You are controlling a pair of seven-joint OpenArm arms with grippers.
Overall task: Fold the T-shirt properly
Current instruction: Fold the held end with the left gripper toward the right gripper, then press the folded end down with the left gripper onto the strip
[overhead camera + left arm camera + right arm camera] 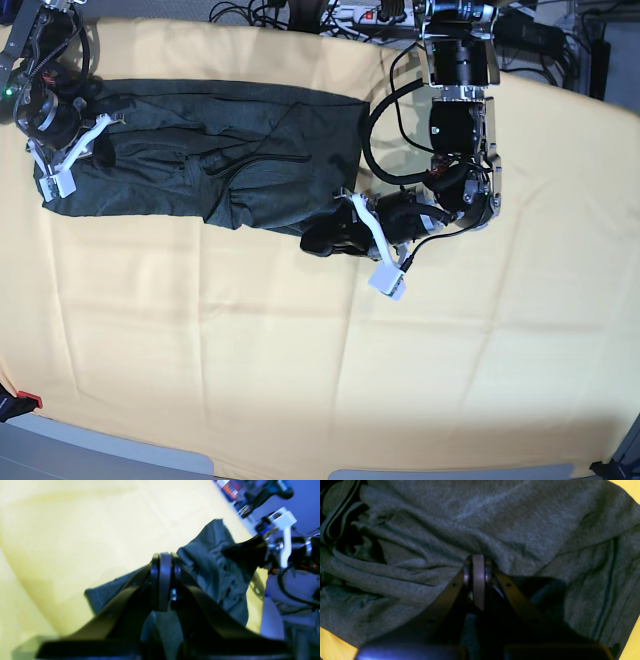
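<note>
the shirt (200, 165) lies bunched on the yellow bench (300, 350) — left hand (322, 240) and right hand (52, 150) are both shut above it.

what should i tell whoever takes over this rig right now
Left tool: shut, holding nothing, above the T-shirt at one end, over the yellow cloth.
Right tool: shut, nose above the fabric at the opposite end; whether it holds cloth cannot be told.
The T-shirt lies bunched in a long wrinkled strip at the table's far side.
Done: both tools are over the shirt.
Left: no neat fold shows yet; it likely needs flattening, then folding.
</note>
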